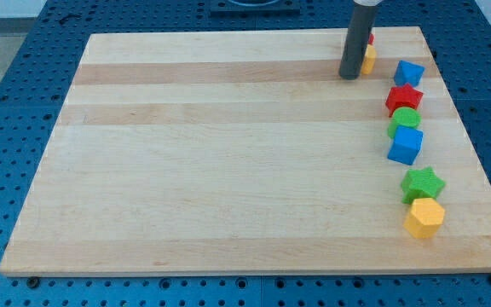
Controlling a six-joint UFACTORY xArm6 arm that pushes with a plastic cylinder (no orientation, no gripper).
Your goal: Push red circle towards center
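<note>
My tip [349, 77] rests on the wooden board [228, 170] near the view's top right. Just right of the rod, a sliver of the red circle [371, 38] shows, mostly hidden behind the rod. A yellow block [370, 59] sits directly below that sliver, also partly hidden, and touches or nearly touches the rod's right side. The tip is just left of these two blocks.
Down the board's right side lie a blue block [409, 73], a red star [404, 97], a green circle [405, 119], a blue cube [406, 145], a green star [422, 182] and a yellow hexagon [424, 217]. A blue perforated table surrounds the board.
</note>
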